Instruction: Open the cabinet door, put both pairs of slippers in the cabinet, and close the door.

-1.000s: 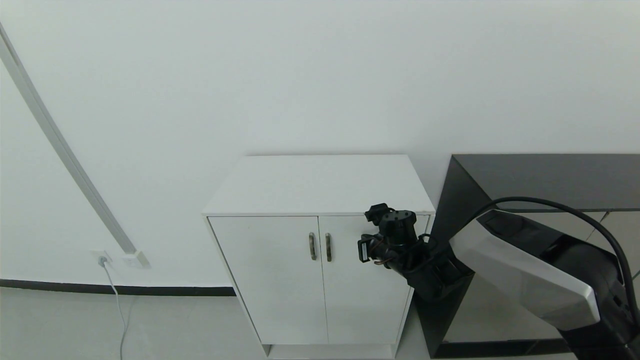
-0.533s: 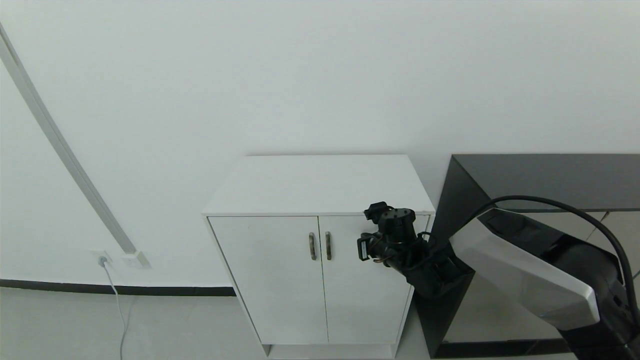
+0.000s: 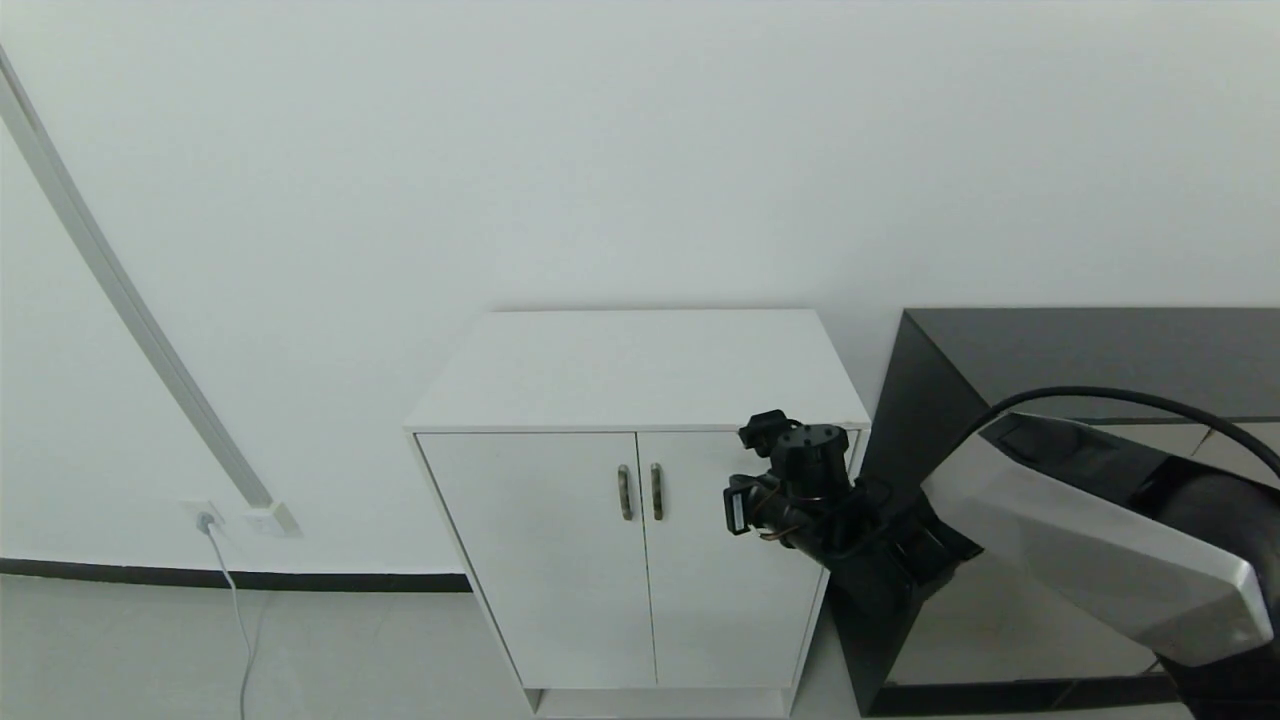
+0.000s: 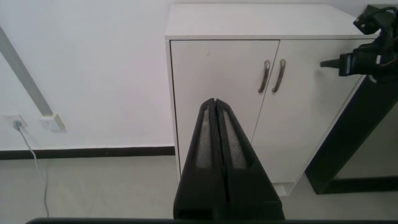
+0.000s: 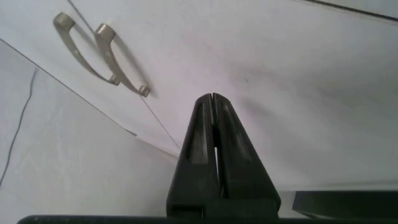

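Observation:
The white cabinet (image 3: 640, 370) stands against the wall with both doors closed. Its two metal handles (image 3: 640, 492) sit side by side at the middle seam. My right gripper (image 5: 213, 98) is shut with nothing in it, close to the face of the right door (image 5: 298, 74) and a little to the side of the handles (image 5: 102, 53). My right arm's wrist (image 3: 803, 470) hangs in front of the right door's upper part. My left gripper (image 4: 214, 101) is shut and holds nothing. It stands well back from the cabinet (image 4: 217, 81), facing the left door.
A dark glossy unit (image 3: 1090, 360) stands right beside the cabinet on its right. On the wall to the left are a slanted cable duct (image 3: 120, 290) and a socket with a hanging cable (image 3: 205, 520). Open floor (image 3: 250, 650) lies left of the cabinet.
My right arm has shifted slightly to the right and down, drawing the wrist a little farther from the handles. The cabinet doors stay closed.

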You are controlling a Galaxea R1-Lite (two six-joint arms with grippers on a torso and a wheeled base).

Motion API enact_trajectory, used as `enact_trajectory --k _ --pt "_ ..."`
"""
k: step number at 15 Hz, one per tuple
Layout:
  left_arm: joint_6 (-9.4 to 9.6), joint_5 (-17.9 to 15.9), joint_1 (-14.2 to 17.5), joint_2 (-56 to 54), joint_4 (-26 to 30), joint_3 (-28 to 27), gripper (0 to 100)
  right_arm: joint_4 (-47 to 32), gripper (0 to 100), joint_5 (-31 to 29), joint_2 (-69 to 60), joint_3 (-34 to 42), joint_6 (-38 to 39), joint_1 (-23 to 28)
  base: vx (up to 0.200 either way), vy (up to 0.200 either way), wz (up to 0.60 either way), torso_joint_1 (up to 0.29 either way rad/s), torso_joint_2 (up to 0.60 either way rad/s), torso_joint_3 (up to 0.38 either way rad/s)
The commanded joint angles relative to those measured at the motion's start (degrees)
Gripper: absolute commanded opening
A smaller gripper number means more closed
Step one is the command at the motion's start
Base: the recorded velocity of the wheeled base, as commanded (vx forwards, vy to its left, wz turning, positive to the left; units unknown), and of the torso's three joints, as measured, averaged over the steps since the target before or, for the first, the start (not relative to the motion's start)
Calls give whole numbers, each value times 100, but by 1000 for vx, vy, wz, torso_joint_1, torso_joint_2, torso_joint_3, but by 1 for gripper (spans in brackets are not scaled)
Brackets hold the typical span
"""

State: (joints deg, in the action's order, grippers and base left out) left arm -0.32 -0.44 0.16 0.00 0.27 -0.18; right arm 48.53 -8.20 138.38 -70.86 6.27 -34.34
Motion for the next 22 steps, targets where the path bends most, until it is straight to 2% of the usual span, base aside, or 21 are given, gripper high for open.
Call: enact_trajectory --k 1,4,10,14,19,22 --pt "-3 0 2 0 0 1 0 350 0 -15 -795 1013 6 15 0 0 0 0 0 0" --pt "-3 0 2 0 0 1 0 921 0 -129 -1647 2332 15 165 0 0 0 0 0 0" --pt "-3 0 2 0 0 1 0 1835 0 -138 -2772 4239 6 771 0 0 0 0 0 0" --pt "-3 0 2 0 0 1 0 1879 0 -138 -3546 5056 -3 1325 0 0 0 0 0 0" --pt "-3 0 2 0 0 1 0 1871 0 -129 -4714 6339 -82 2432 0 0 0 0 0 0" --pt "-3 0 2 0 0 1 0 1862 0 -41 -5418 6981 -82 2907 0 0 0 0 0 0"
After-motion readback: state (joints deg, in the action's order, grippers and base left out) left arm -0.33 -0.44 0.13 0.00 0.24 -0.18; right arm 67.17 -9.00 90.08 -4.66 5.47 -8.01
